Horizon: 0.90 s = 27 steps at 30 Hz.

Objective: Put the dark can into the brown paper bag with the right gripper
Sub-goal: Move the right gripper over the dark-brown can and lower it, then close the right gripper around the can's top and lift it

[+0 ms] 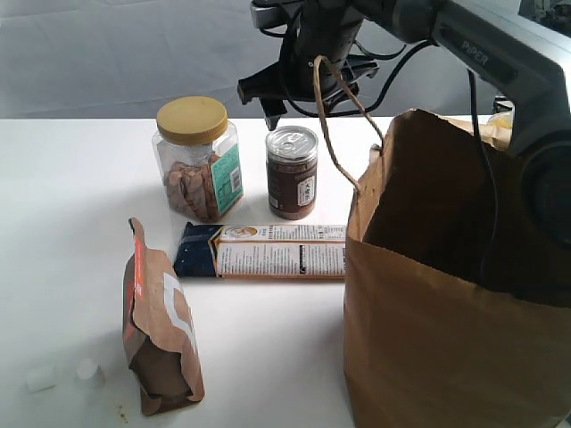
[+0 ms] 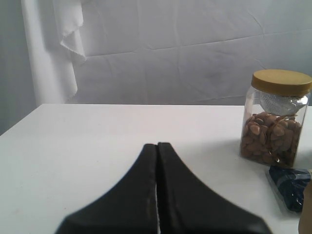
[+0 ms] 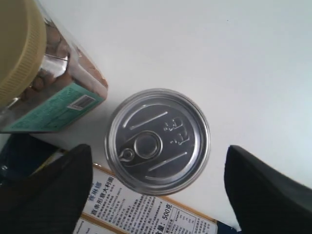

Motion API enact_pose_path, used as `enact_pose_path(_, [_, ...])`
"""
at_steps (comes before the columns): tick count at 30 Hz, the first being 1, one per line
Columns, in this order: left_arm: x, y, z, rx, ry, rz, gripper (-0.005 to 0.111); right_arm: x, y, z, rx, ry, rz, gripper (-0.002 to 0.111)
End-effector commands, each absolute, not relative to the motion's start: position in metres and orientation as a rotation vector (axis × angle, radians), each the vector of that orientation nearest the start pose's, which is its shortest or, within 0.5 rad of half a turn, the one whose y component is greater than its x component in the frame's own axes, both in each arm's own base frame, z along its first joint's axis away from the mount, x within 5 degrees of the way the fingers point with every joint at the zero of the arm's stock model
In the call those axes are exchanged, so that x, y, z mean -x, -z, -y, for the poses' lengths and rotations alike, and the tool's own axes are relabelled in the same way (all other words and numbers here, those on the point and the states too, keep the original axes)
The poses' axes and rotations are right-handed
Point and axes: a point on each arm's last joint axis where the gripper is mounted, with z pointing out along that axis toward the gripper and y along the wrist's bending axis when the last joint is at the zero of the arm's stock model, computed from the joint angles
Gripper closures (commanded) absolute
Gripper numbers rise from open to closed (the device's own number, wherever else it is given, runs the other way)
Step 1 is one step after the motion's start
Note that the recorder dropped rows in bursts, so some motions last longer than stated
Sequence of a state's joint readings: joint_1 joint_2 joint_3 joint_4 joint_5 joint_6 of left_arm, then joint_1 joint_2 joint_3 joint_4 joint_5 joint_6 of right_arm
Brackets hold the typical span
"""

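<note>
The dark can [image 1: 292,174] stands upright on the white table, its silver pull-tab top facing up. My right gripper [image 1: 299,100] hangs directly above it, open, on the grey PIPER arm. In the right wrist view the can [image 3: 157,141] sits between the two spread black fingers [image 3: 46,192] of the gripper [image 3: 158,163], untouched. The brown paper bag [image 1: 446,312] stands open at the front right, its cord handle [image 1: 343,98] rising in front of the gripper. The left gripper [image 2: 157,146] is shut on nothing, well above the table, and out of the exterior view.
A clear yellow-lidded jar [image 1: 198,159] of nuts stands just left of the can. A long printed carton [image 1: 268,251] lies flat in front of both. A brown-orange snack pouch [image 1: 161,325] stands at front left, with small white bits [image 1: 86,372] beside it.
</note>
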<state>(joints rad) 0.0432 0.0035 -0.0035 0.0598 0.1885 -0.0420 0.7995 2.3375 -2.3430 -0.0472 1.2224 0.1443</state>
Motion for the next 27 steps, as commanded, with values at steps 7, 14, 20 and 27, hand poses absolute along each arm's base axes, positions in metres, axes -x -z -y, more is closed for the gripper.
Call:
enact_pose_path(7, [-0.056, -0.197, -0.003, 0.026, -0.050, -1.665, 0.107, -0.361, -0.246, -0.365, 0.960, -0.170, -2.572, 0.018])
enact_pose_path(14, [-0.056, -0.197, -0.003, 0.026, -0.050, -1.665, 0.107, -0.365, -0.226, -0.367, 0.974, -0.120, -2.596, 0.018])
enact_pose_path(20, [-0.056, -0.197, -0.003, 0.026, -0.050, -1.665, 0.107, -0.367, -0.219, -0.367, 0.981, -0.092, -2.602, 0.018])
enact_pose_path(27, [-0.056, -0.197, -0.003, 0.026, -0.050, -1.665, 0.107, -0.369, -0.203, -0.369, 0.992, -0.075, -2.627, 0.018])
